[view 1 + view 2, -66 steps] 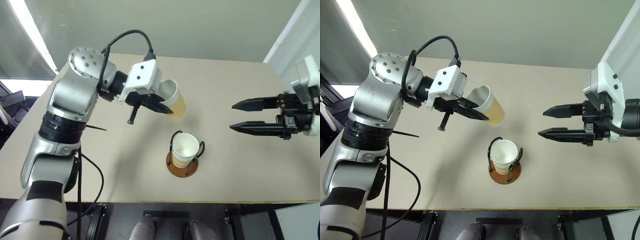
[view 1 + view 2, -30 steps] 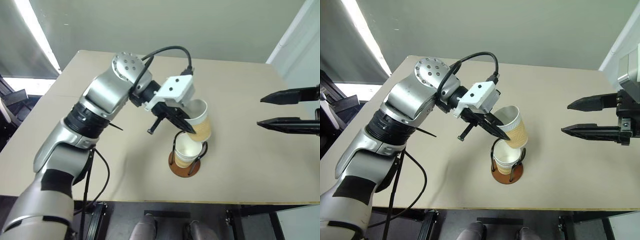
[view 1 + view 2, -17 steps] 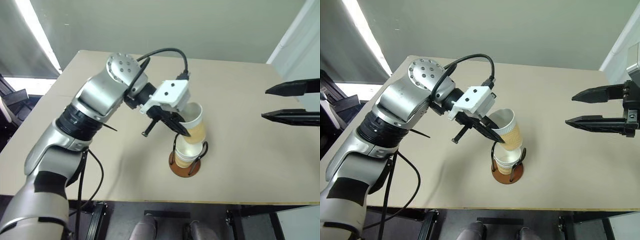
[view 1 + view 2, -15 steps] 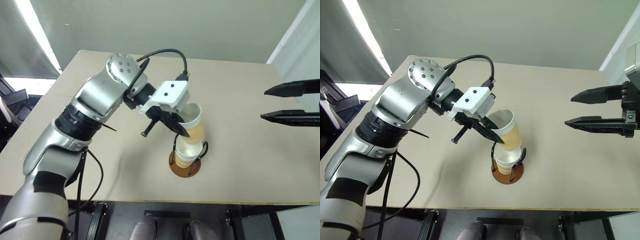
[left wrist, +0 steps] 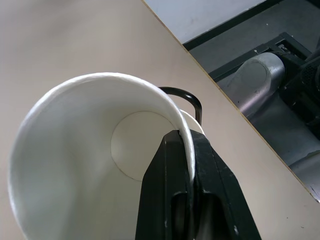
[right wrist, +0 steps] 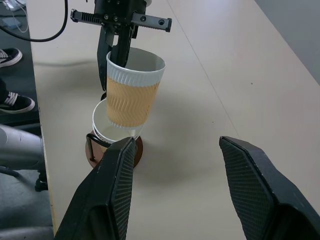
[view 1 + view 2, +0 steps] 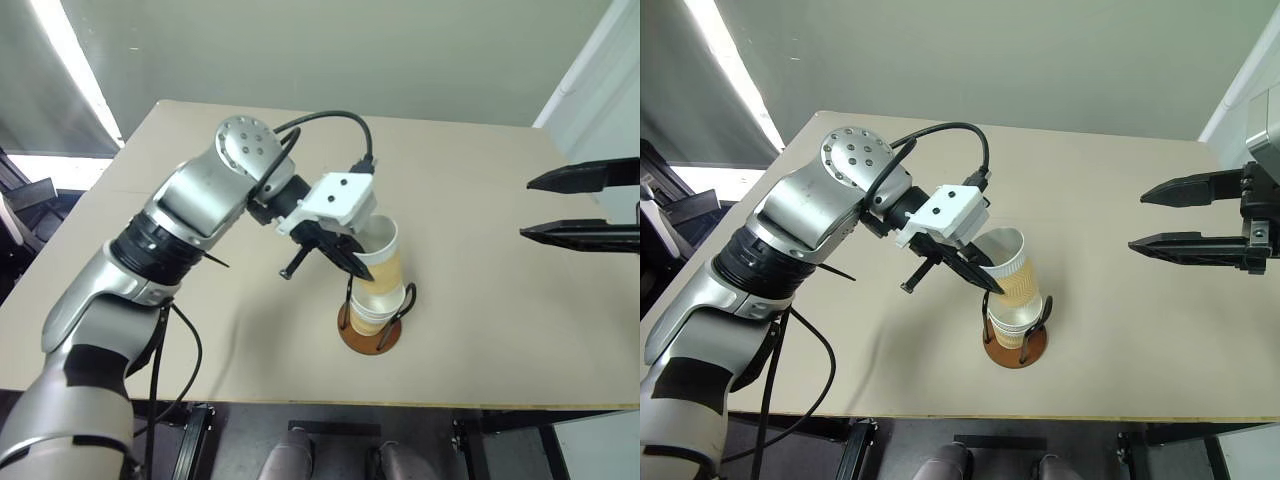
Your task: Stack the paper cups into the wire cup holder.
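Observation:
My left gripper (image 7: 352,266) is shut on the rim of a tan paper cup (image 7: 380,256), one finger (image 5: 186,200) inside its white wall and one outside. The cup hangs nearly upright, and its bottom dips into the mouth of another paper cup (image 6: 106,128) that stands in the wire cup holder (image 7: 367,336). The holder's black wire loop (image 5: 189,95) and reddish-brown base (image 6: 138,149) show around that stack. My right gripper (image 7: 1138,221) hovers open and empty well to the right of the holder, above the table.
The beige table (image 7: 480,300) has bare room to the right of and behind the holder. The holder stands close to the table's front edge (image 7: 400,404). A black cable (image 7: 330,120) loops over my left wrist.
My left gripper has brought the cup down and a little rightward, from tilted above the holder to nearly upright with its bottom in the lower cup's mouth. The right gripper stays put.

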Action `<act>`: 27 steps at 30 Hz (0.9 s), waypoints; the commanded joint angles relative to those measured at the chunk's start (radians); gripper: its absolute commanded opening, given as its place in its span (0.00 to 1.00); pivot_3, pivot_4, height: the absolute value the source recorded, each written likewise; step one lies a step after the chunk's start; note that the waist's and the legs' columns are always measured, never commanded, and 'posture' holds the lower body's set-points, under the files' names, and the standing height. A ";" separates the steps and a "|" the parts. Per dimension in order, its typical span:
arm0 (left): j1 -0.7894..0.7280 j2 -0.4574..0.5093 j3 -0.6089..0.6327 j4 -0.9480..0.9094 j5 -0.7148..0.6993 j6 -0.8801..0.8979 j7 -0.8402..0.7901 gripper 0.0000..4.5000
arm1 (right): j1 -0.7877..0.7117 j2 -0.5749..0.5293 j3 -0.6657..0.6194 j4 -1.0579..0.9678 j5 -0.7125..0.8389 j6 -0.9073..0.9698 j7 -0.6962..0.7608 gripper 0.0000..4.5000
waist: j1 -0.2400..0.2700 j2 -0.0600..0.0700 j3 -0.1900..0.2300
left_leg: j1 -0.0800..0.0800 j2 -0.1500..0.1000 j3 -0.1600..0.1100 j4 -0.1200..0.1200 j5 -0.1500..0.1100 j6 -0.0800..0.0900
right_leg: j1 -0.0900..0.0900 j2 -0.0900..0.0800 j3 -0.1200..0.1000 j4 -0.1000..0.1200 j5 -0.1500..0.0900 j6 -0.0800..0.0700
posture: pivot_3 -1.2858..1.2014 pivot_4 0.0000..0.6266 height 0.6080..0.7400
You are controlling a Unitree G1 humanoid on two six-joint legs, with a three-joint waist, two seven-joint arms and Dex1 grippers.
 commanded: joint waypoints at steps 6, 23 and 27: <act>-0.005 -0.001 -0.006 0.000 -0.002 -0.020 -0.034 0.00 | -0.026 -0.017 0.002 0.027 -0.016 -0.033 0.008 0.60 | 0.000 0.000 0.000 | 0.000 0.000 0.000 0.000 0.000 0.000 | 0.000 0.000 0.000 0.000 0.000 0.000 | 0.52 0.24 1.00; 0.004 -0.002 -0.020 0.006 0.026 -0.036 -0.034 0.05 | -0.033 -0.014 0.004 0.020 -0.009 -0.029 -0.001 0.60 | 0.000 0.000 0.000 | 0.000 0.000 0.000 0.000 0.000 0.000 | 0.000 0.000 0.000 0.000 0.000 0.000 | 0.52 0.24 1.00; 0.002 -0.007 -0.015 0.013 0.030 -0.035 -0.034 0.30 | -0.031 -0.012 0.006 0.020 -0.011 -0.028 -0.005 0.60 | 0.000 0.000 0.000 | 0.000 0.000 0.000 0.000 0.000 0.000 | 0.000 0.000 0.000 0.000 0.000 0.000 | 0.52 0.24 1.00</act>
